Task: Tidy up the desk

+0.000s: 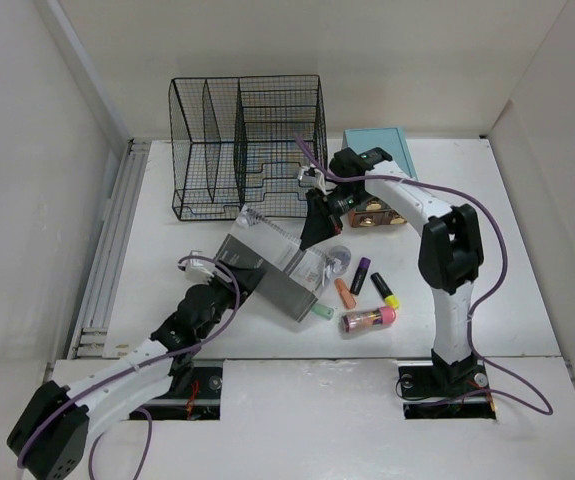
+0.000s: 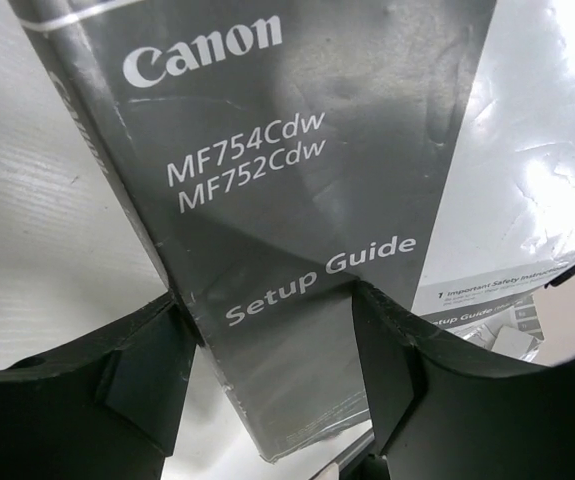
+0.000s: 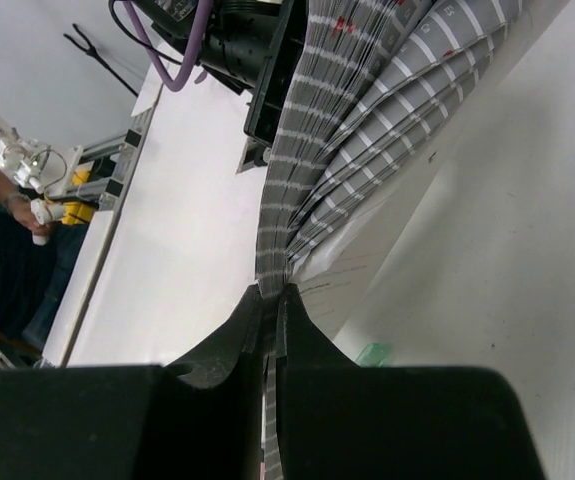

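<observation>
Start at your left: the left gripper (image 1: pixel 217 270) reaches in from the near corner to the lower end of the Canon setup guide (image 1: pixel 267 262). In its wrist view the fingers (image 2: pixel 137 380) stand on either side of the grey cover, but you cannot tell whether they bite on it or only bracket it. The guide sits tilted over the middle of the desk (image 1: pixel 157 240), wrapped in clear film, just in front of the black wire file rack (image 1: pixel 247 140); whether its low corner rests on the desk is unclear. At the guide's upper right edge, your right gripper (image 1: pixel 317 222) is pinched tight on a thin edge of it, jaws all but meeting. The step in hand looks like filing the guide, with both arms sharing it. For the next move, I judge you should be sure of the left hold before the right one eases, then stand the guide on edge and steer it toward a rack slot, keeping the loose film off the mesh. Further right, the markers (image 1: pixel 361 274) and a pink tube (image 1: pixel 367 320) lie loose on the desk, and the teal drawer box (image 1: pixel 377 140) stands at the back; those can wait
</observation>
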Available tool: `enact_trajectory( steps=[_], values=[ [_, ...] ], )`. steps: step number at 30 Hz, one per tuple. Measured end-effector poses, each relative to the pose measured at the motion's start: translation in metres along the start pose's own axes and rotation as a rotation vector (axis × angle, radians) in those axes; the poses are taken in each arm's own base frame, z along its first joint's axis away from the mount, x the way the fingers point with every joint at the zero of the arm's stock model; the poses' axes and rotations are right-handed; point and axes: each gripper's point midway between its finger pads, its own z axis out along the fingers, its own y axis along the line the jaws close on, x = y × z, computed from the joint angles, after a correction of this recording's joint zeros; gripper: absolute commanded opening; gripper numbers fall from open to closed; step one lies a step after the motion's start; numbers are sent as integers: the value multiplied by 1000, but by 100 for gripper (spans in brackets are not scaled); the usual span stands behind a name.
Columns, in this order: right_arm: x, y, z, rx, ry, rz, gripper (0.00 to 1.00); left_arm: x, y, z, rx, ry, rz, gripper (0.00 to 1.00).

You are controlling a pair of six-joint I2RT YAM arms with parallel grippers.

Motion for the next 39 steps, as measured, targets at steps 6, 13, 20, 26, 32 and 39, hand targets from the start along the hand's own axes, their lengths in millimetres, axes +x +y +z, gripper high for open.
enact_trajectory(
  steps=[6, 13, 20, 26, 32, 39],
  values=[
    [-4, 6, -1, -2, -7, -10, 0, -5, -10, -1, 46, -19, 34, 44],
    [-8, 14, -3, -11, -23, -3, 0, -10, -31, -9, 148, -33, 60, 21],
    [-10, 11, -13, 3, -46, 8, 0, -10, -53, -18, 252, -22, 85, 13],
    [-11, 12, -14, 1, -52, 15, 0, -9, -56, -19, 272, -14, 101, 6],
    [-10, 12, -14, 5, -47, 13, 0, -6, -55, -15, 264, -4, 93, 26],
    [-5, 11, -14, 11, -36, 26, 0, 2, -45, -2, 228, 25, 91, 29]
  ],
)
